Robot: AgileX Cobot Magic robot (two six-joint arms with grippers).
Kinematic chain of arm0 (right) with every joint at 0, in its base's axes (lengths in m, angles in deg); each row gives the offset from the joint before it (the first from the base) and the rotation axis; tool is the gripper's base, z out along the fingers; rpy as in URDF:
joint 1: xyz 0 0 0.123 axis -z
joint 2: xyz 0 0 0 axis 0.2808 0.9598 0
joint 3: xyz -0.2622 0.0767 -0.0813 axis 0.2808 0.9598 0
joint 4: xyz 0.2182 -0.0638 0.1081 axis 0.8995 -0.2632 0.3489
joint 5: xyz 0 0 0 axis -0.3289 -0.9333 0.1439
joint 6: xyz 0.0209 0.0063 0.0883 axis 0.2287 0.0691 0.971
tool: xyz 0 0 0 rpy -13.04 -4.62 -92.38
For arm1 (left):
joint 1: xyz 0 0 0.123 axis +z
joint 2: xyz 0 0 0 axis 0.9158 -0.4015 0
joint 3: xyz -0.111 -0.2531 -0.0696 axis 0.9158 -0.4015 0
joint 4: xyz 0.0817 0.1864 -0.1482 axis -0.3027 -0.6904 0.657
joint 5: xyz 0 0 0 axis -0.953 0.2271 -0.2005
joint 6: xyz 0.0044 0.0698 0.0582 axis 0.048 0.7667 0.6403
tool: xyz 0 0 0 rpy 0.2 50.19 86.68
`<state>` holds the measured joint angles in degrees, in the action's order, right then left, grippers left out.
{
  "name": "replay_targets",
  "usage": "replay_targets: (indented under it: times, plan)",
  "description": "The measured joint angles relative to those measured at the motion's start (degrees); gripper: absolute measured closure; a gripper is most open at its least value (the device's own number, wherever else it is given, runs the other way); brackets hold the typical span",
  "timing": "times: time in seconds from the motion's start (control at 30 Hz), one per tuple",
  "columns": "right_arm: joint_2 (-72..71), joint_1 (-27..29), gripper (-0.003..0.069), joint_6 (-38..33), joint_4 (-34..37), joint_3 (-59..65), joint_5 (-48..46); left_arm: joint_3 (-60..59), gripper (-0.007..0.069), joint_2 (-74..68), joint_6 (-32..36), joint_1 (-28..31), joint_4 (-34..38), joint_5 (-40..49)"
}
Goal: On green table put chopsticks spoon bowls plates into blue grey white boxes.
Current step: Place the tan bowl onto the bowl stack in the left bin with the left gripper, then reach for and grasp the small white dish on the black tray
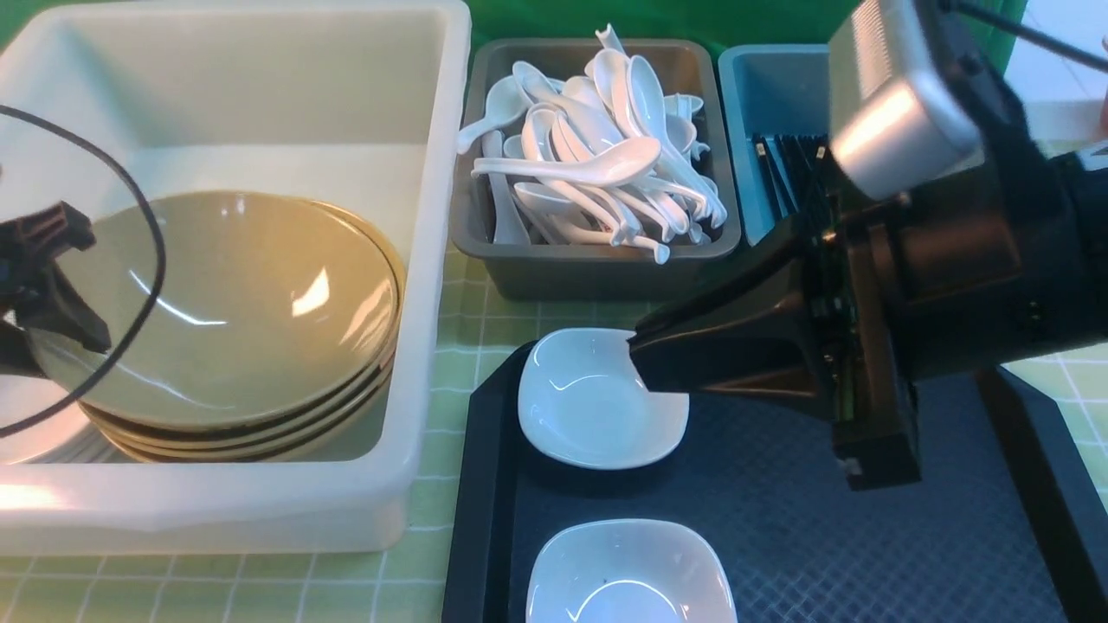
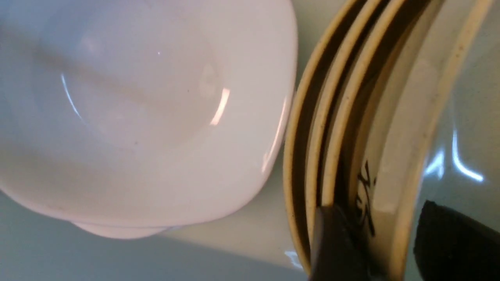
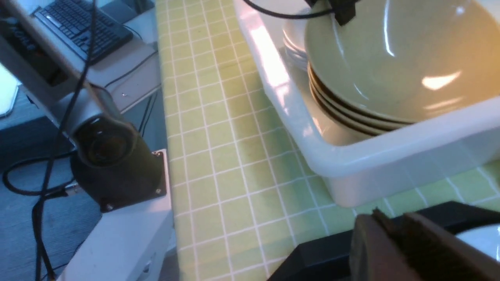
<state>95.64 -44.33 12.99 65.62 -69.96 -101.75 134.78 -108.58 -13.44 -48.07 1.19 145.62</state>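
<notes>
My left gripper point(image 2: 383, 210) spread, rim of the top glossy tan bowl point(image 1: 234, 303) between its fingers, inside the large translucent white tub point(image 1: 454, 130), right gripper point(image 1: 645, 365) tip high above the black tray, grip I cannot tell

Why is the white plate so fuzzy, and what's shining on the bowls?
Left wrist view: the white plate is very close, so it is out of focus. Front view: light glints off the top tan bowl. Right wrist view: the same glare shows on it.
</notes>
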Motion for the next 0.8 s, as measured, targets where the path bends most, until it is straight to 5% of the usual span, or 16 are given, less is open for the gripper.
replay_targets:
  times: [0.17, 0.33, 0.63, 0.8]
  plan:
    - [3.4, 0.0, 0.0514, 7.9, -3.6, 0.4, 2.2, 0.1, 0.0116, 0.0, -5.2, -2.0, -7.5, 0.1]
    - [9.6, 0.0, 0.0378, 19.1, -9.6, 0.5, 4.6, 2.8, -0.0030, 0.0, -7.7, -2.8, -12.0, 4.0]
    - [19.6, 3.8, 0.0246, 30.6, -10.1, 0.5, 10.8, 8.5, -0.0024, 8.6, -2.9, -7.8, -6.4, 7.3]
    - [24.9, 7.4, 0.0244, 35.2, -10.1, 0.5, 12.5, 5.6, 0.0004, 18.5, 9.6, -24.2, 4.7, 3.4]
